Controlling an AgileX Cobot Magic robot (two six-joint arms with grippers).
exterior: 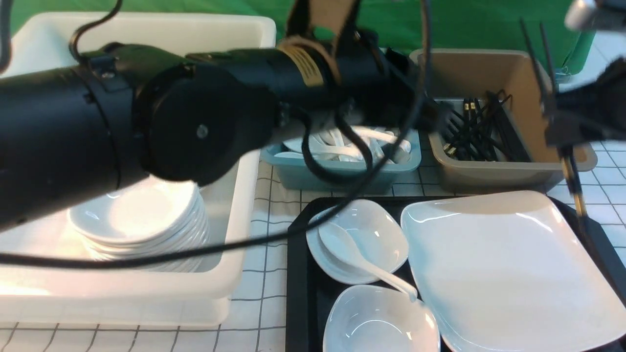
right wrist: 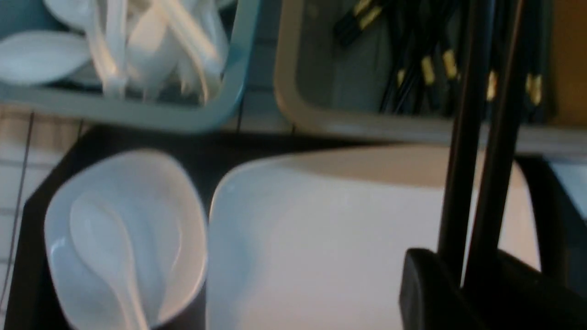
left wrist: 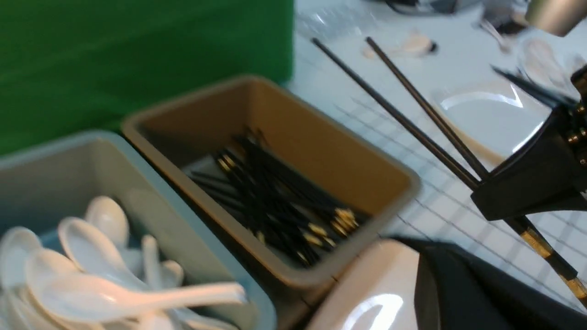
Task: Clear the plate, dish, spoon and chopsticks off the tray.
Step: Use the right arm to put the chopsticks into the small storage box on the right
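The black tray (exterior: 298, 274) holds the large white plate (exterior: 503, 274) on its right and two small white dishes (exterior: 386, 230) on its left. The white spoon (exterior: 352, 254) lies in the far dish, its handle reaching toward the near dish (exterior: 381, 322). My right gripper (exterior: 562, 132) is shut on the black chopsticks (exterior: 543, 63) and holds them upright above the plate's far right corner, beside the brown bin. They also show in the right wrist view (right wrist: 481, 137) and the left wrist view (left wrist: 412, 105). My left gripper (exterior: 433, 117) hovers between the teal and brown bins, its jaws blurred.
A white bin (exterior: 234, 274) at the left holds a stack of white plates (exterior: 142, 220). Behind the tray, a teal bin (exterior: 342, 176) holds spoons and a brown bin (exterior: 489, 176) holds many chopsticks. My left arm spans the upper left.
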